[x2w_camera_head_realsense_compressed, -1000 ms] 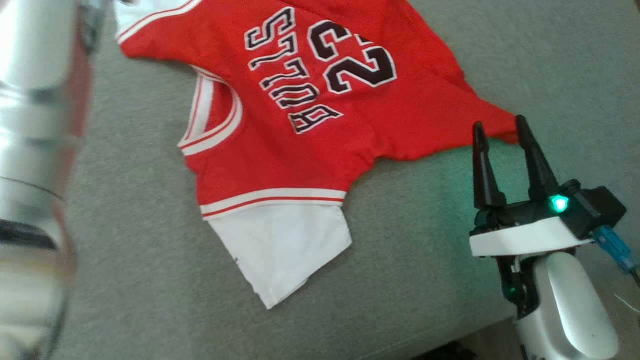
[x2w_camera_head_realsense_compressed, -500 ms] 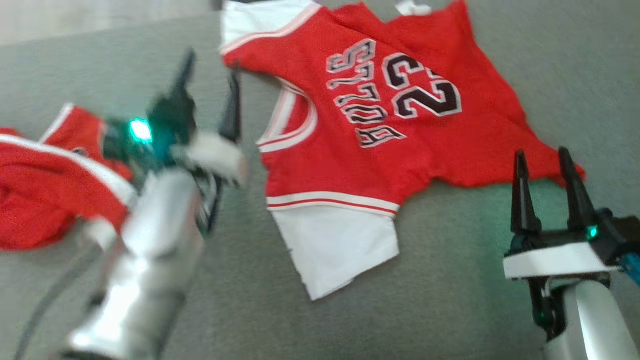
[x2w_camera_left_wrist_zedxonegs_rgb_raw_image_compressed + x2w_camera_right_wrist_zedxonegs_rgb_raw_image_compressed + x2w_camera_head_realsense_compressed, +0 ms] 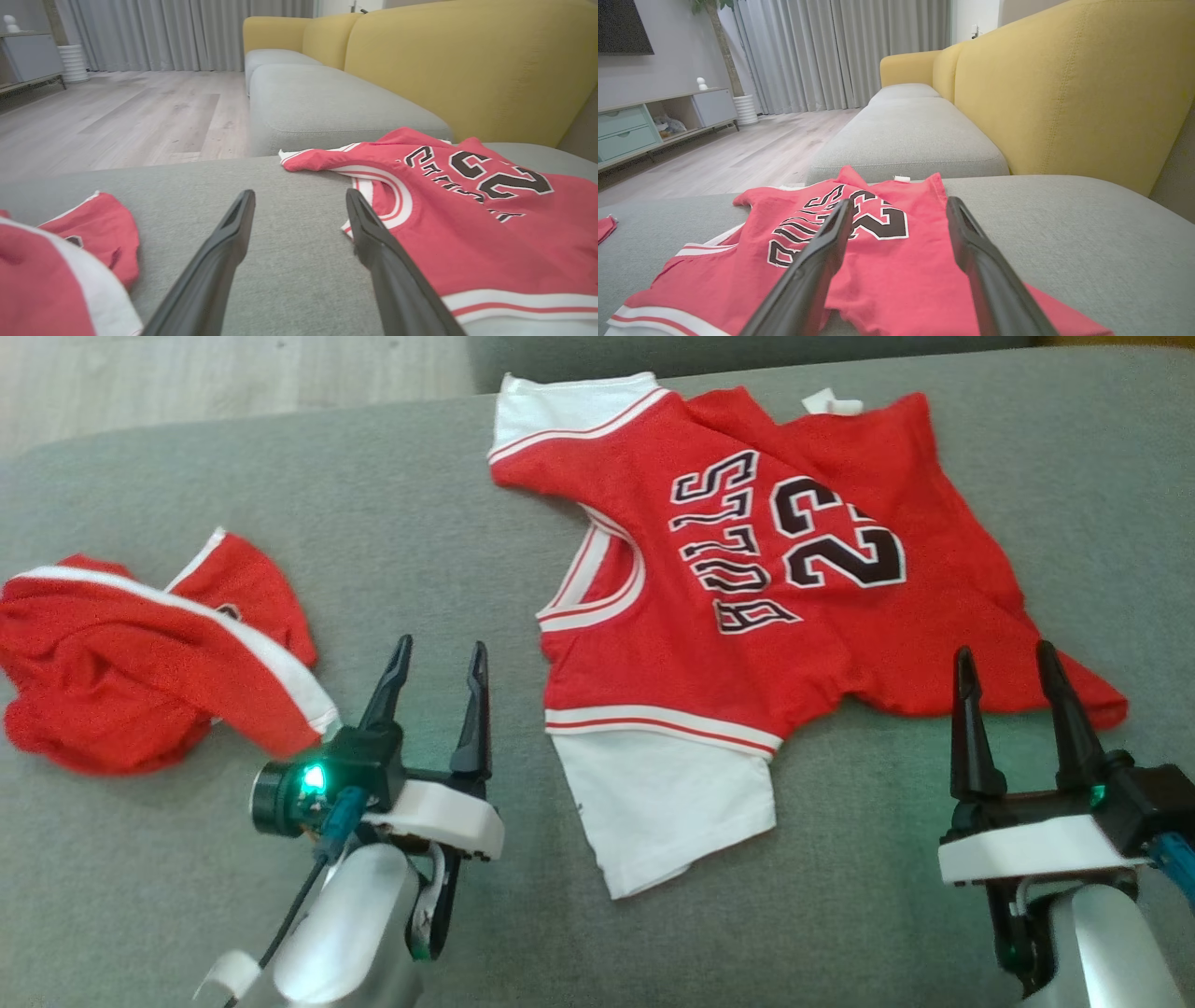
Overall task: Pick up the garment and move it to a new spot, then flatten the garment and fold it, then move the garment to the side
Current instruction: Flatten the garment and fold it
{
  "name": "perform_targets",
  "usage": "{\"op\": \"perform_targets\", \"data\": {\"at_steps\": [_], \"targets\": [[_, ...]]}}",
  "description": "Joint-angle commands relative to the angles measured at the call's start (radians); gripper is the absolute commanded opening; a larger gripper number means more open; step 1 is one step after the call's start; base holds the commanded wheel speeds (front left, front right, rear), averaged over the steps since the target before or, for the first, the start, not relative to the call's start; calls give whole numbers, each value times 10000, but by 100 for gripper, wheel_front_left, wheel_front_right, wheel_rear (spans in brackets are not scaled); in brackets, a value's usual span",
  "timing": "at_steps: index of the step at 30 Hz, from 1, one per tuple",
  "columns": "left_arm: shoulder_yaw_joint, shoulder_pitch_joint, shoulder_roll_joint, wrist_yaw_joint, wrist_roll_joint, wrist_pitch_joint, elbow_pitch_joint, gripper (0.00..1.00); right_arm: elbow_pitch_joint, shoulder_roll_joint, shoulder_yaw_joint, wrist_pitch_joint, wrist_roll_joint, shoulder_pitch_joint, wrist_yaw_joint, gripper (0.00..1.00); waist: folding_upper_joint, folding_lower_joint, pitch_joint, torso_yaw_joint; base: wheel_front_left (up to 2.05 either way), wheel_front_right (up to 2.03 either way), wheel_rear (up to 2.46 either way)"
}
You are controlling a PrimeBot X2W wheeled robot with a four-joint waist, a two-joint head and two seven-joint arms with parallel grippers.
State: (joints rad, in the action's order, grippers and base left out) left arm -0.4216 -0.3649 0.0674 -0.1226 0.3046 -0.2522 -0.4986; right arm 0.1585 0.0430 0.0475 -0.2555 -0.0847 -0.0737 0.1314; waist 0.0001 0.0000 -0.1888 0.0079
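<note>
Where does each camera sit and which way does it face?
Head view: up on the head, looking down at the grey sofa seat with the red jersey; the left end effector and right end effector, both open, show.
Left wrist view: low over the seat, looking along its own fingers toward the yellow backrest and wooden floor.
Right wrist view: low at the jersey's edge, looking along its own fingers toward the curtains.
Shared: all three show the jersey; head and left wrist views share the crumpled red garment.
</note>
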Motion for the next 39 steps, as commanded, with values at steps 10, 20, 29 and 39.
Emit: {"op": "perform_targets", "data": {"at_steps": [10, 20, 29, 39], "targets": [[-407, -1434, -51, 649, -5, 807, -953, 100, -324, 72, -513, -63, -192, -356, -7, 100, -1, 0, -411, -953, 0, 0, 0], [-563, -2271, -106, 341, 154, 1796, -2557, 100, -340, 72, -547, -63, -377, -513, -7, 100, -1, 0, -800, -1546, 0, 0, 0], [-714, -2516, -131, 618, 407, 1716, -3312, 0, -332, 72, -506, -63, -410, -526, -7, 100, -1, 0, -854, -1650, 0, 0, 0], [-61, -2587, 133, 184, 796, 302, -3326, 0, -238, 72, -330, -63, -234, -405, -7, 100, -1, 0, -313, -1027, 0, 0, 0]]}}
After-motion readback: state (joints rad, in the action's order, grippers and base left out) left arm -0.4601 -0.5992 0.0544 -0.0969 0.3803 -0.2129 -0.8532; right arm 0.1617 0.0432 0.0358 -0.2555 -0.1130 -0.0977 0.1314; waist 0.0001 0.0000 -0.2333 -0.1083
